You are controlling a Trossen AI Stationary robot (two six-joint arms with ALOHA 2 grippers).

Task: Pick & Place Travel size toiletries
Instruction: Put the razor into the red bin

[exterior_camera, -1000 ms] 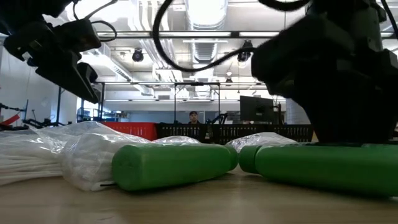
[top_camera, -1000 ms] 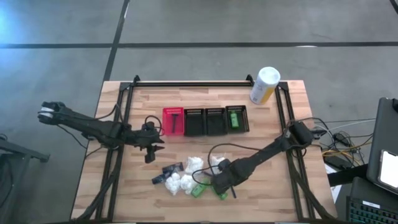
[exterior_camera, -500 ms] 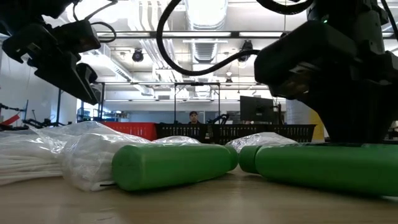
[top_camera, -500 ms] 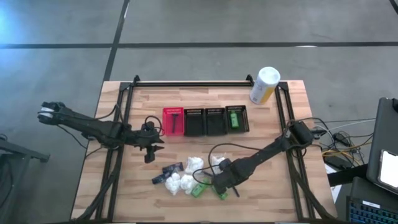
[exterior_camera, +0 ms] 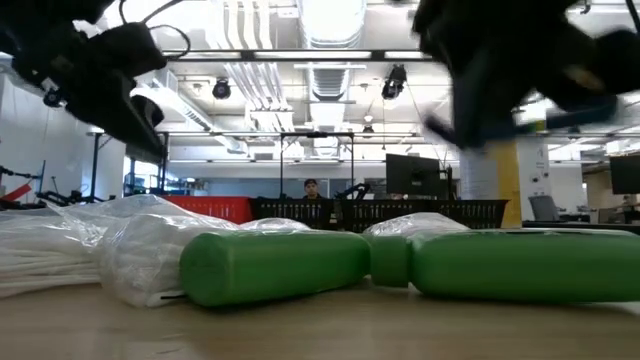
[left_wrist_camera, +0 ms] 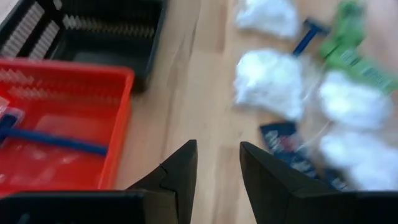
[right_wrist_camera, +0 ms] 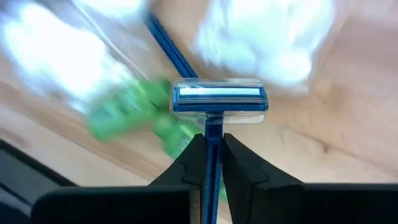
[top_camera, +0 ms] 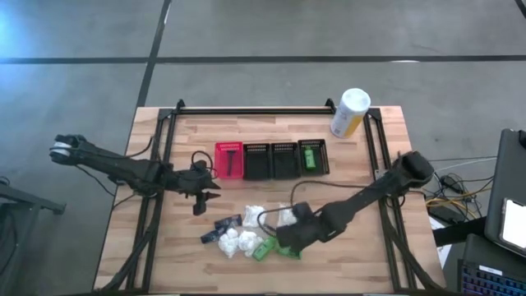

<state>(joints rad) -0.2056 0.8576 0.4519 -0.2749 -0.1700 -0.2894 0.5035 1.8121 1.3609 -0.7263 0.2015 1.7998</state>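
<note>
White-and-yellow canister (top_camera: 349, 113), red basket (top_camera: 228, 159), three black baskets (top_camera: 284, 159).

Four baskets (top_camera: 272, 159), one canister (top_camera: 349, 113)

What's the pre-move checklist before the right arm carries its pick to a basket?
1. Right gripper shut on the blue razor: ok.
2. Razor lifted off the pile: ok; the low view shows the arm raised.
3. Red basket already holding a razor: ok, likely the matching target.
4. Left gripper off the pile, beside the red basket: ok.
5. Grip secure on the thin handle: cannot tell.
</note>
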